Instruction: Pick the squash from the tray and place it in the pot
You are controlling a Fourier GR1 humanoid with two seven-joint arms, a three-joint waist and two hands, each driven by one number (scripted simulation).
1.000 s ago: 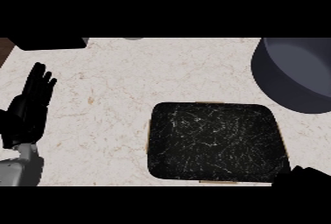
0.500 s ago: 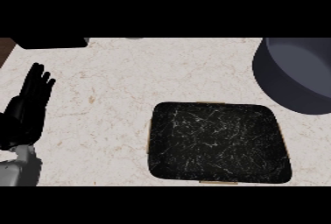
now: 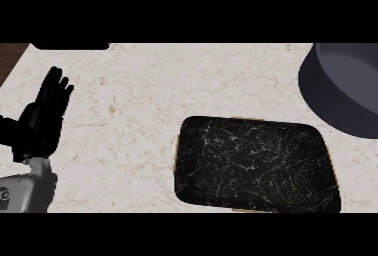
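With no squash showing on the dark tray (image 3: 255,167), the left hand (image 3: 40,122) is resting at the left edge, fingers straight and apart, far from the pot (image 3: 343,90); the right hand is lying out of view.

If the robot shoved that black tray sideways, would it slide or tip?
Probably slide, not tip: the tray lies low and broad on the counter. Its glossy marbled face looks stiff and maybe slippery to fingers. The pale rim peeking out beneath might drag a little. Only the left hand shows, open.
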